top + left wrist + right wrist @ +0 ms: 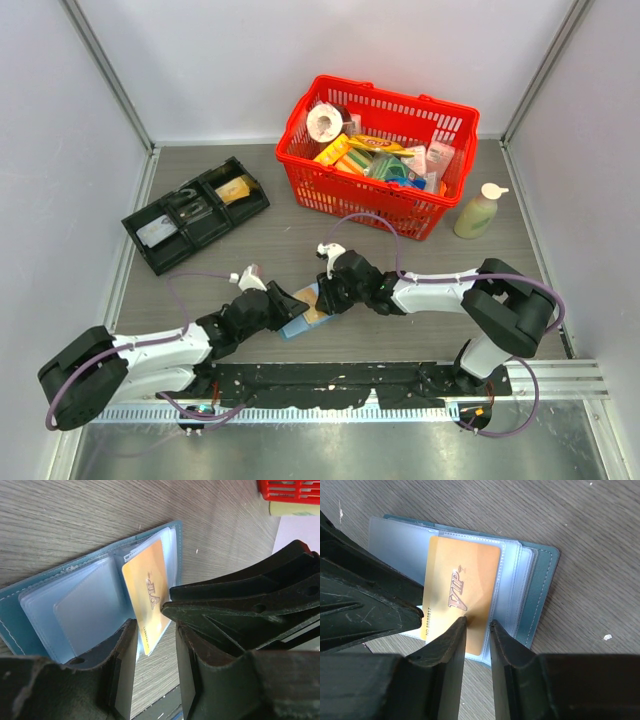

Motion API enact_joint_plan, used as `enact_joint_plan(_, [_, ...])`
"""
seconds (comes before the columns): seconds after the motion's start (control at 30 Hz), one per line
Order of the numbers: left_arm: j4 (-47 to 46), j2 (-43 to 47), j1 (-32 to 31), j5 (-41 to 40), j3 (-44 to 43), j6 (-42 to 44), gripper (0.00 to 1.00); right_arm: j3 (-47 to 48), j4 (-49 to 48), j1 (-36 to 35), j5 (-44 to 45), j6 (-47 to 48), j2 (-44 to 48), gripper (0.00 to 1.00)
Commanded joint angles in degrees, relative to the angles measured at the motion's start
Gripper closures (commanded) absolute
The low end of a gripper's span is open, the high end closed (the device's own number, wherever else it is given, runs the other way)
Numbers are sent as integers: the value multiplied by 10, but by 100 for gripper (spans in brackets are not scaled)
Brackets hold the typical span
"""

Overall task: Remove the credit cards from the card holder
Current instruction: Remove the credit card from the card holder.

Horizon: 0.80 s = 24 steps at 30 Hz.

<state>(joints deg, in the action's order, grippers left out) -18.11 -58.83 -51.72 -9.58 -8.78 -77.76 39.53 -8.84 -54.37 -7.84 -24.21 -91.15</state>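
The card holder lies open on the table between both arms; its blue cover and clear pockets face up. An orange-tan credit card marked VIP sticks partway out of a pocket. My right gripper has its jaws a narrow gap apart, with the tips resting on the card's near edge and nothing clamped between them. My left gripper stands open at the holder's edge, the card's corner just inside its gap and one finger on the clear pockets. The two grippers nearly touch each other.
A red basket full of goods stands at the back right, with a pale bottle beside it. A black compartmented tray holding small items sits at the back left. A black rail runs along the near edge.
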Motion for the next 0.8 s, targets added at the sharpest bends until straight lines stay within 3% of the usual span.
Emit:
enact_joint_plan(0.0, [-45, 6, 1, -4, 3, -4, 61, -4, 14, -2, 6, 1, -19, 69])
enact_joint_plan(0.2, [-41, -25, 2, -10, 9, -37, 55, -3, 15, -2, 5, 0, -17, 69])
enact_joint_plan(0.4, [-54, -42, 1, -8, 2, -42, 56, -6, 16, -1, 5, 0, -17, 69])
enact_joint_plan(0.77, [-132, -42, 1, 0, 19, -49, 85, 13, 38, 5, -6, -4, -48, 70])
